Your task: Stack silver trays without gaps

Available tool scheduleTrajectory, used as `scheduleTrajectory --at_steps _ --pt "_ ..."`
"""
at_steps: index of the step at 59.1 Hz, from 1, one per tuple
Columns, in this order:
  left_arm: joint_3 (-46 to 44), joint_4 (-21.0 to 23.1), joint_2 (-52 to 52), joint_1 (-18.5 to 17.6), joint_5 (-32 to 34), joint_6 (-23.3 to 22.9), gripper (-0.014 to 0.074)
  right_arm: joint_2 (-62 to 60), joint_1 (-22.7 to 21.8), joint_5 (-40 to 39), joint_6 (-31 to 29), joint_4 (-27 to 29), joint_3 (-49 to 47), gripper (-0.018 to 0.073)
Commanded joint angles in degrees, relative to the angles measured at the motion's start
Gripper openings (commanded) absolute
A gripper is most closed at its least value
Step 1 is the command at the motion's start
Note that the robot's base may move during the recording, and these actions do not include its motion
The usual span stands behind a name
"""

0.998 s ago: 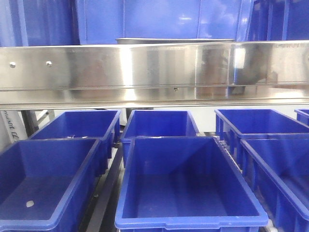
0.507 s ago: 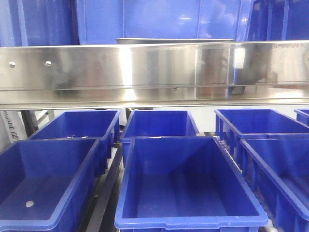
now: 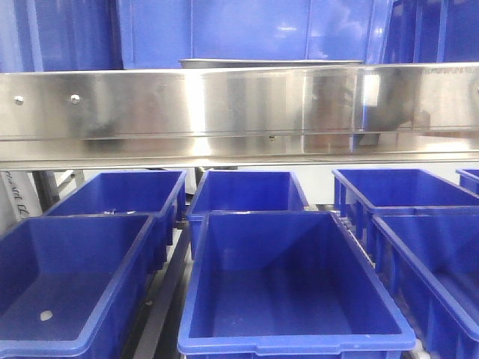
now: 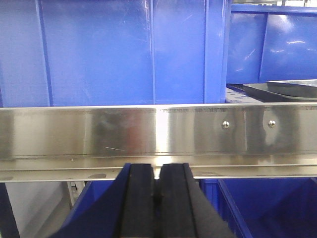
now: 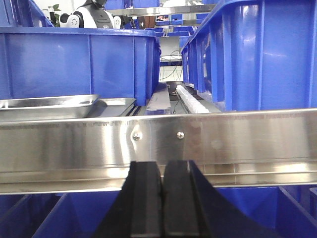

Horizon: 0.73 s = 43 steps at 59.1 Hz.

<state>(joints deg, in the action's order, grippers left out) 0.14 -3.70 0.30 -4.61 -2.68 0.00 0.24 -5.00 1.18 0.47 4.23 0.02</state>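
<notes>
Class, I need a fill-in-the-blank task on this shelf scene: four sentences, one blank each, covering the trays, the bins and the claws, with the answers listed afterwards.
1. The shiny silver steel trays sit on the shelf ____ the long steel rail.
2. The open plastic bins under the rail are ____ in colour.
3. The left claw is ____.
4. The right claw holds ____.

Missing words: behind; blue; shut; nothing
</notes>
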Motion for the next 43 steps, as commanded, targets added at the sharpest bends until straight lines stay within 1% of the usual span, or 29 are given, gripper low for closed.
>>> scheduleTrajectory --at_steps 1,43 --pt "-0.1 -0.2 -0.3 -0.4 0.6 -0.7 -0.0003 -0.2 0.2 -0.7 -0.5 0.1 0.0 -0.0079" --pt "-0.1 -0.2 -0.3 -0.4 0.6 -0.7 -0.0003 -0.2 0.2 -0.7 -0.5 0.1 0.0 -0.0079"
